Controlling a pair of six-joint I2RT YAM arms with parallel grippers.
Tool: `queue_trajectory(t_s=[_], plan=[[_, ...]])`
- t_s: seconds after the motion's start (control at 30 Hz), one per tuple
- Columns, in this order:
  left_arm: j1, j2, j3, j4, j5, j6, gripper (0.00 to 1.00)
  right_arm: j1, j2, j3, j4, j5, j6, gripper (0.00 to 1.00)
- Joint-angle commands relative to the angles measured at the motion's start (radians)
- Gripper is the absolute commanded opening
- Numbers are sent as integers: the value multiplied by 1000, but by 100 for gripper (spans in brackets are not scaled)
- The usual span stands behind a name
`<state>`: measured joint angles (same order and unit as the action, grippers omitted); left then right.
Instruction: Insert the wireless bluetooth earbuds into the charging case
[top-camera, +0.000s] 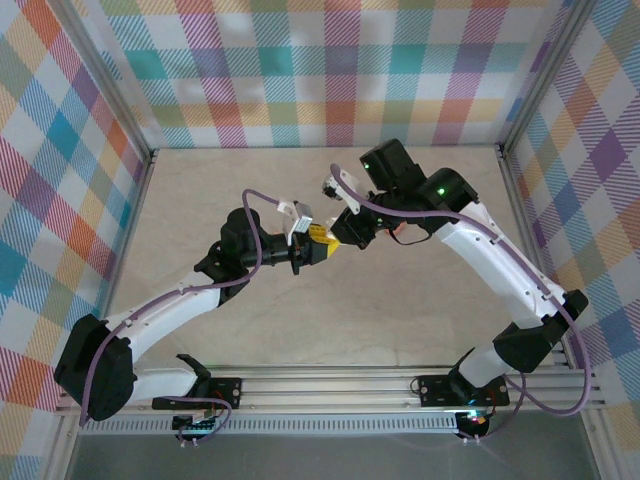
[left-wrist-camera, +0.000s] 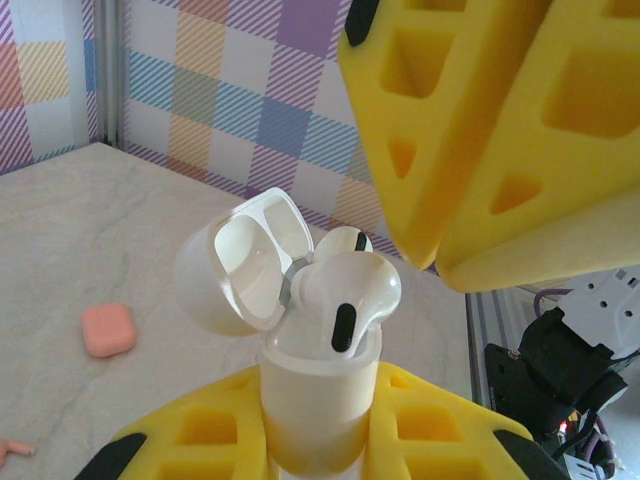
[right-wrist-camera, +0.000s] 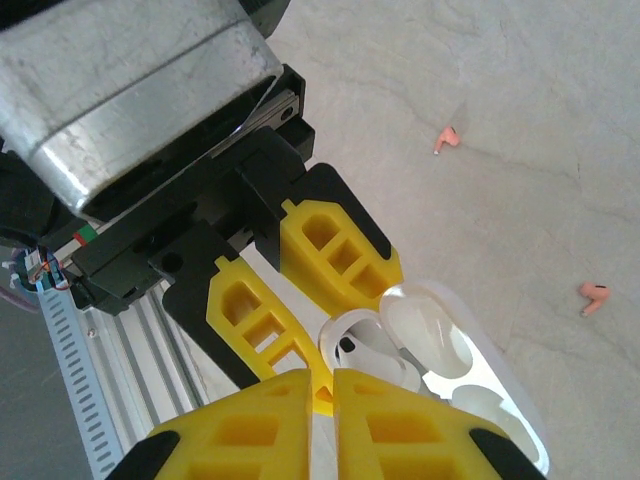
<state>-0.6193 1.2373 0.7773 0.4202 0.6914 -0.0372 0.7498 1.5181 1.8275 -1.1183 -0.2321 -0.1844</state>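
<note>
Resting on the pale tabletop (left-wrist-camera: 60, 230) at the left of the left wrist view is a small pinkish-orange case (left-wrist-camera: 108, 330), well apart from everything else. Further right, the left gripper (left-wrist-camera: 315, 420) is clamped on the white charging case (left-wrist-camera: 305, 385), with its yellow fingers (left-wrist-camera: 200, 440) pressed against either side of the body. The charging case stands upright with its lid (left-wrist-camera: 235, 270) swung open to the left. A white earbud (left-wrist-camera: 345, 295) sits partly in the mouth of the charging case, its head above the rim, and a second white earbud (left-wrist-camera: 345, 240) shows just behind it. Above and to the right, the right gripper (left-wrist-camera: 440, 268) hangs with its two fingers brought together and nothing visible between them. Its tips are just beside the front earbud, but contact cannot be judged. In the right wrist view, two pinkish-orange earbuds (right-wrist-camera: 447, 138) (right-wrist-camera: 595, 297) lie on the tabletop to the right, well apart from each other.
</note>
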Motion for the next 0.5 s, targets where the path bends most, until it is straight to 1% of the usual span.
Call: queue_trajectory(t_s=[0.0, 0.47], plan=[[-4, -9, 38, 52, 25, -8, 0, -2, 11, -9, -21, -21, -21, 14], [-4, -14, 42, 59, 36, -13, 0, -2, 47, -5, -16, -23, -33, 10]])
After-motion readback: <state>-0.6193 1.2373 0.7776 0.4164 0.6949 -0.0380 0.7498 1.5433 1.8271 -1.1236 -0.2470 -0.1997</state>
